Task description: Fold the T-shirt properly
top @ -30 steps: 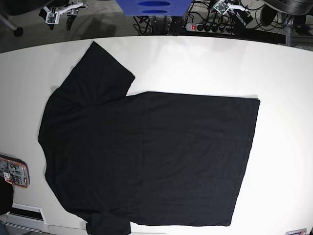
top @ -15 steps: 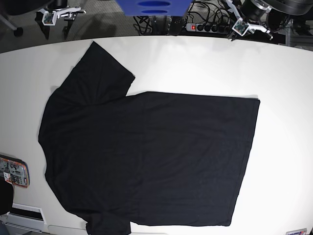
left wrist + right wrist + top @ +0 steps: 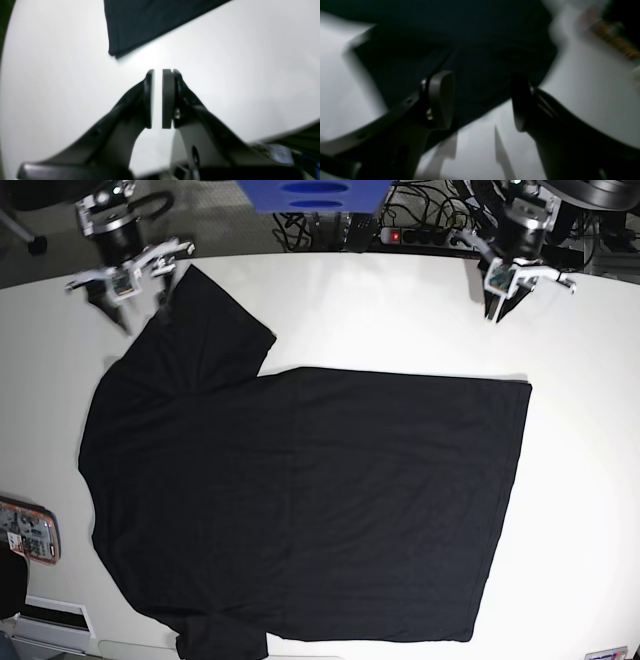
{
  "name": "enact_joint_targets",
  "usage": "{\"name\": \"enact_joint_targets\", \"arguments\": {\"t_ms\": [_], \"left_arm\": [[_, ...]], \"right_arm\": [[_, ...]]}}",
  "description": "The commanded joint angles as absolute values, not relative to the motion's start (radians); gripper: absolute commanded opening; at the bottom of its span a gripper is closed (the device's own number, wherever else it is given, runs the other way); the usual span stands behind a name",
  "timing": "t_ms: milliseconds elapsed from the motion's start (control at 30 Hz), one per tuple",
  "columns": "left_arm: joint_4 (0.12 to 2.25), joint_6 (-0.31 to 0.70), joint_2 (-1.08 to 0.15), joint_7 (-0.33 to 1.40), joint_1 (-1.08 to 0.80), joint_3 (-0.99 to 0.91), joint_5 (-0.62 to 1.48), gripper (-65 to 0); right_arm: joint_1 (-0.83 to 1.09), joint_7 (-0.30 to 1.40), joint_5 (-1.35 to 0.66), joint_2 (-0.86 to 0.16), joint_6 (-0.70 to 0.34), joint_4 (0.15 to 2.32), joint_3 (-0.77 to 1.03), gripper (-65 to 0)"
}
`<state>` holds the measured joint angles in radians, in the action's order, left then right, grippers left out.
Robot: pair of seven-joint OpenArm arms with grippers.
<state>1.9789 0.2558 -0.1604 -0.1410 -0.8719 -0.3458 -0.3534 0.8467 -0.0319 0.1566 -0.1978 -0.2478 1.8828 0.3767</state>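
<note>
One black T-shirt (image 3: 300, 500) flat on white table (image 3: 580, 480), left pincer (image 3: 158, 98) nearly together, right pincer (image 3: 480, 100) apart above sleeve

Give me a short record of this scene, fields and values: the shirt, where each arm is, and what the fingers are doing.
garment: black T-shirt, spread flat, unfolded
surface: white table
left gripper: above bare table near the shirt's far hem corner, fingers nearly shut, holding nothing
right gripper: over the far sleeve, fingers apart, nothing held
other item: orange-edged object at the table's edge
folding: not started
</note>
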Motion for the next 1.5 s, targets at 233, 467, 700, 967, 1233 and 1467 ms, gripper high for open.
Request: {"name": "enact_joint_targets", "arguments": {"t_ms": [233,467,700,967,1233,1467], "left_arm": [[2.012,0.239,-0.082,-0.163,-0.808,-0.351,-0.702,-59.0],[2.014,0.239,-0.127,-0.163,-0.679,-0.383,-0.863,-59.1],[2.011,0.239,-0.243,-0.163,-0.641,-0.381,-0.868,-59.2],[1.988,0.239,-0.311,-0.163,-0.615,-0.381,-0.866,-59.2],[1.916,0.239,-0.302,-0.163,-0.596,-0.378,-0.866,-59.2],[1.9,0.239,-0.282,-0.163,-0.602,-0.34,-0.866,-59.2]], "right_arm": [[0.894,0.147,0.277,-0.255,-0.237,1.946,0.308,-30.4],[0.924,0.288,0.613,-0.249,-0.237,1.952,0.15,-30.4],[0.897,0.352,0.704,-0.147,-0.237,1.954,0.074,-30.4],[0.881,0.354,0.845,-0.041,-0.237,1.954,0.022,-30.4],[0.891,0.354,0.868,-0.038,-0.237,1.979,-0.002,-30.4],[0.929,0.351,0.862,-0.077,-0.236,1.98,0.004,-30.4]]}}
